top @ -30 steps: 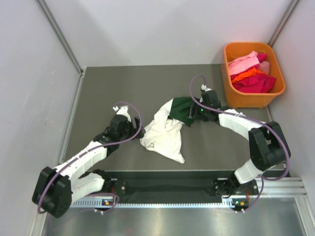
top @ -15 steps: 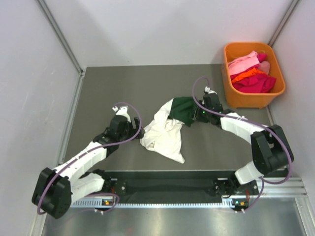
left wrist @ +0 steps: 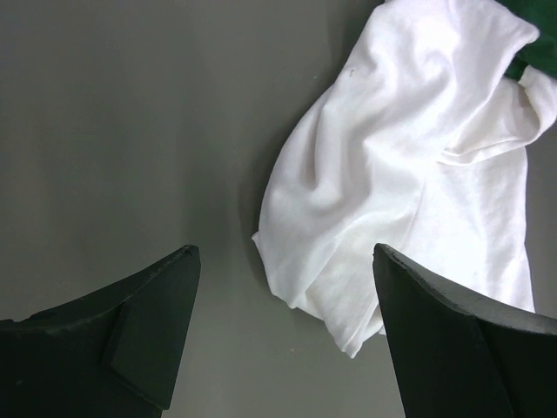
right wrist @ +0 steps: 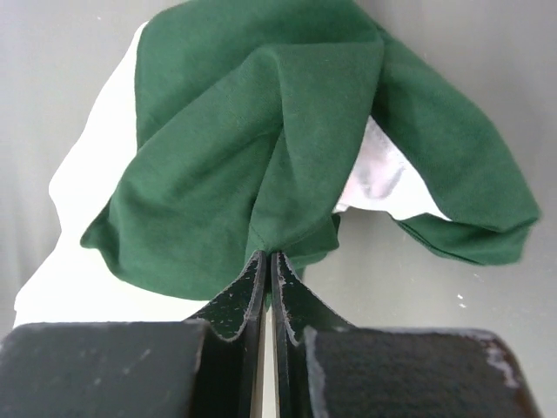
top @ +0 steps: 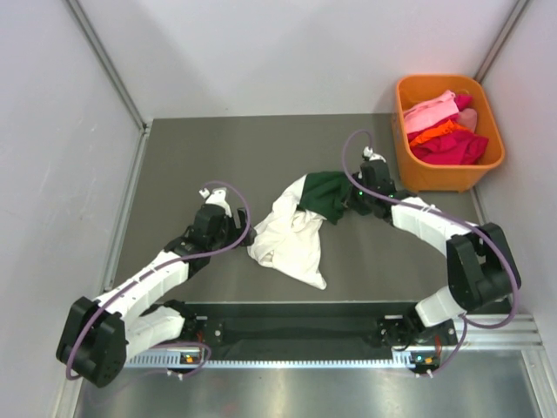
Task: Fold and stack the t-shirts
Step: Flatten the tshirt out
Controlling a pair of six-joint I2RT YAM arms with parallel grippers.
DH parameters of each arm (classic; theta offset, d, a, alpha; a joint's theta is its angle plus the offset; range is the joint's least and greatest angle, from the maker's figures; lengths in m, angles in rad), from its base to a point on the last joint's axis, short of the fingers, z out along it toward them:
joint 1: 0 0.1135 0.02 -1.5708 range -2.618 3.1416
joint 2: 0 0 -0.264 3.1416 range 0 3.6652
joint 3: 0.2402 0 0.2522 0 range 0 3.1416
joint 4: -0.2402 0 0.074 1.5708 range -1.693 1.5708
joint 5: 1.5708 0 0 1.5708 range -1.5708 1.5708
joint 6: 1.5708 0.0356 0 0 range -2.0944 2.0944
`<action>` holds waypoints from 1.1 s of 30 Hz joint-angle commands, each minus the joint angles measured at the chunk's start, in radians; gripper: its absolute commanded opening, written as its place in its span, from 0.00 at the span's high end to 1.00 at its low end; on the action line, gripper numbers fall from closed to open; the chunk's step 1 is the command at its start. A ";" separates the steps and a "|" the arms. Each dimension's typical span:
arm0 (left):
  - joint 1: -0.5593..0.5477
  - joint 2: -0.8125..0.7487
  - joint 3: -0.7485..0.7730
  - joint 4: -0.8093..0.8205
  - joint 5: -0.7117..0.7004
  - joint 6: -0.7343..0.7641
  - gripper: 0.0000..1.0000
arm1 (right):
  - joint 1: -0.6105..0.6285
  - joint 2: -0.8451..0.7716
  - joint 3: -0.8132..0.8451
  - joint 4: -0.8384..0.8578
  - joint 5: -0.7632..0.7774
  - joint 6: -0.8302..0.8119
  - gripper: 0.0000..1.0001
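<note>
This is looking like a robotics lab. White panels (top: 287, 52) and aluminium framing (top: 105, 61) are enclosing a grey worktable (top: 191, 157).

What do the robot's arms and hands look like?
The left arm and right arm are white tubes with chunky black joints. A purple cable loops along each. The left hand and right hand each have two black, wedge-shaped fingers.
</note>
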 commanded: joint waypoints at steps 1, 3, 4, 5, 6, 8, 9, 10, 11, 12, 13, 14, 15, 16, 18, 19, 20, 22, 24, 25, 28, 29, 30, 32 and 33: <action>-0.002 -0.004 -0.022 0.078 0.048 0.008 0.14 | -0.029 -0.080 0.070 -0.018 0.005 -0.025 1.00; -0.008 0.009 -0.024 0.115 0.154 0.008 0.09 | -0.052 -0.111 0.116 -0.045 -0.029 -0.042 1.00; -0.016 0.035 -0.017 0.122 0.159 0.004 0.09 | -0.061 -0.123 0.135 -0.079 -0.037 -0.046 1.00; -0.032 0.048 0.001 0.119 0.155 0.005 0.09 | -0.084 -0.137 0.183 -0.093 -0.043 -0.062 1.00; -0.040 0.060 0.010 0.117 0.139 0.007 0.09 | -0.098 -0.163 0.209 -0.113 -0.052 -0.068 1.00; -0.062 0.085 0.030 0.116 0.124 0.014 0.09 | -0.144 -0.189 0.266 -0.169 -0.092 -0.085 1.00; -0.066 0.088 0.035 0.116 0.115 0.019 0.09 | -0.156 -0.212 0.328 -0.187 -0.118 -0.089 1.00; -0.071 0.097 0.038 0.117 0.112 0.025 0.09 | -0.168 -0.224 0.361 -0.203 -0.126 -0.095 1.00; -0.077 0.102 0.042 0.119 0.108 0.030 0.09 | -0.191 -0.235 0.422 -0.242 -0.129 -0.106 1.00; -0.080 0.109 0.055 0.119 0.105 0.033 0.09 | -0.201 -0.256 0.447 -0.254 -0.130 -0.111 1.00; -0.083 0.126 0.059 0.120 0.098 0.040 0.09 | -0.208 -0.267 0.468 -0.265 -0.127 -0.115 1.00; -0.089 0.137 0.065 0.120 0.096 0.043 0.09 | -0.225 -0.276 0.500 -0.279 -0.126 -0.121 1.00; -0.092 0.160 0.078 0.125 0.095 0.046 0.09 | -0.236 -0.290 0.514 -0.286 -0.126 -0.121 1.00; -0.096 0.169 0.082 0.126 0.095 0.054 0.10 | -0.245 -0.295 0.527 -0.291 -0.127 -0.123 1.00; -0.109 0.204 0.102 0.128 0.096 0.062 0.11 | -0.277 -0.301 0.551 -0.300 -0.138 -0.123 1.00; -0.115 0.213 0.110 0.128 0.096 0.069 0.11 | -0.288 -0.299 0.557 -0.302 -0.147 -0.120 1.00; -0.126 0.224 0.116 0.128 0.098 0.076 0.11 | -0.308 -0.298 0.567 -0.303 -0.156 -0.120 1.00; -0.140 0.247 0.133 0.129 0.096 0.089 0.13 | -0.325 -0.289 0.573 -0.306 -0.182 -0.115 1.00; -0.161 0.258 0.141 0.125 0.085 0.093 0.15 | -0.343 -0.276 0.576 -0.306 -0.195 -0.112 1.00; -0.171 0.255 0.142 0.120 0.073 0.094 0.16 | -0.348 -0.270 0.577 -0.306 -0.196 -0.112 1.00; -0.204 0.220 0.136 0.113 0.000 0.096 0.16 | -0.369 -0.243 0.582 -0.305 -0.205 -0.115 1.00; -0.218 0.209 0.128 0.108 -0.011 0.097 0.16 | -0.377 -0.235 0.585 -0.306 -0.210 -0.115 1.00; -0.224 0.189 0.124 0.106 -0.025 0.099 0.15 | -0.380 -0.221 0.585 -0.305 -0.218 -0.115 1.00; -0.246 0.171 0.122 0.088 -0.045 0.102 0.16 | -0.382 -0.207 0.581 -0.303 -0.222 -0.114 1.00; -0.253 0.155 0.127 0.077 -0.059 0.105 0.15 | -0.382 -0.201 0.577 -0.300 -0.228 -0.114 1.00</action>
